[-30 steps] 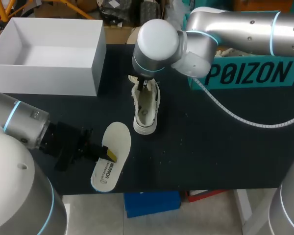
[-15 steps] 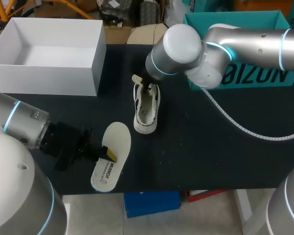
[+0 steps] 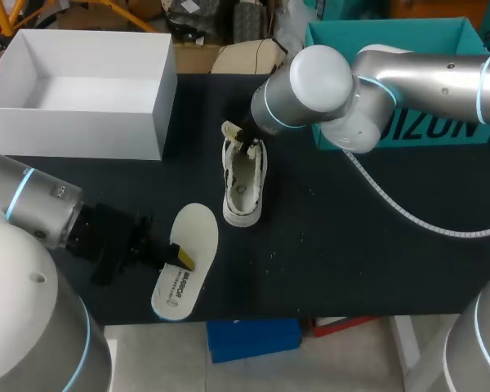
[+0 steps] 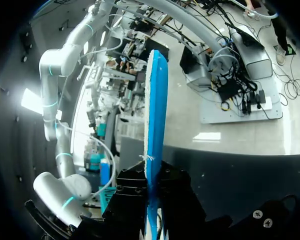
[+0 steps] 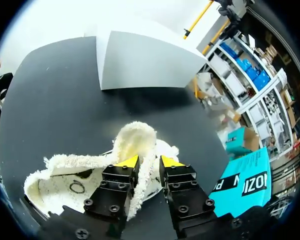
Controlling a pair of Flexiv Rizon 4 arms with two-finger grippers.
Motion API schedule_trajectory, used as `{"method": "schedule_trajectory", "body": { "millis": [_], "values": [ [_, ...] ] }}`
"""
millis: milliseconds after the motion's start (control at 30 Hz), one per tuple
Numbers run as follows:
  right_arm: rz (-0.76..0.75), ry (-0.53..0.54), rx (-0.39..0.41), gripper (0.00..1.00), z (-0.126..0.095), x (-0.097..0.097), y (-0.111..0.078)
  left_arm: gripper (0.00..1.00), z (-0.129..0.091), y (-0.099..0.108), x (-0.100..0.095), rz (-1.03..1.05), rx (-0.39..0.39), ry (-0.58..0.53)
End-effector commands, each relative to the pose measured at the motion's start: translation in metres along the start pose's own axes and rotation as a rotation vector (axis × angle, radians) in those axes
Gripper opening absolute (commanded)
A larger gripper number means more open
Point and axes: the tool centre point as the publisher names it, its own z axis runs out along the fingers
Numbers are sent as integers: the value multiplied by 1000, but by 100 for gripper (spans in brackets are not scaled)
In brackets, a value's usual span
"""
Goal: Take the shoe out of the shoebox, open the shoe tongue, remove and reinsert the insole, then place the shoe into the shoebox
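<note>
The white shoe stands on the black table, its fleecy tongue pulled up toward the shoebox. In the right wrist view the tongue runs down between the fingers of my right gripper, which stand slightly apart; it leans on one fingertip. In the head view the right gripper is over the shoe's opening. The white insole is held up above the table near its front edge, with my left gripper shut on its side. Seen edge-on from the left wrist, the insole shows its blue underside, clamped in the left gripper.
The open white shoebox stands at the back left, close to the shoe and shown as a white block in the right wrist view. A teal box sits at the back right behind my right arm.
My right arm has swung to the right while its gripper stayed at the tongue, and its fingers have parted. The left arm and the insole have not moved.
</note>
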Motion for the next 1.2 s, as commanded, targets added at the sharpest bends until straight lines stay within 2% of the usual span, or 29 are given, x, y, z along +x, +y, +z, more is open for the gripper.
{"method": "schedule_trajectory", "body": {
  "millis": [33, 533, 733, 867, 1033, 1200],
  "values": [
    [17, -31, -14, 100, -25, 6, -6, 0, 1, -1, 0, 2, -4, 1],
    [121, -118, -102, 100, -86, 19, -23, 0, 1, -1, 0, 2, -4, 1],
    [216, -102, -189, 100, -111, 30, -26, 0, 1, -1, 0, 2, -4, 1],
    [240, -64, -215, 100, -124, 39, -26, 0, 1, -1, 0, 2, -4, 1],
    [231, -54, -214, 100, -151, 52, -27, 0, 1, -1, 0, 2, -4, 1],
    [229, -14, -172, 100, -181, 65, -40, 0, 1, -1, 0, 2, -4, 1]
  ]
}}
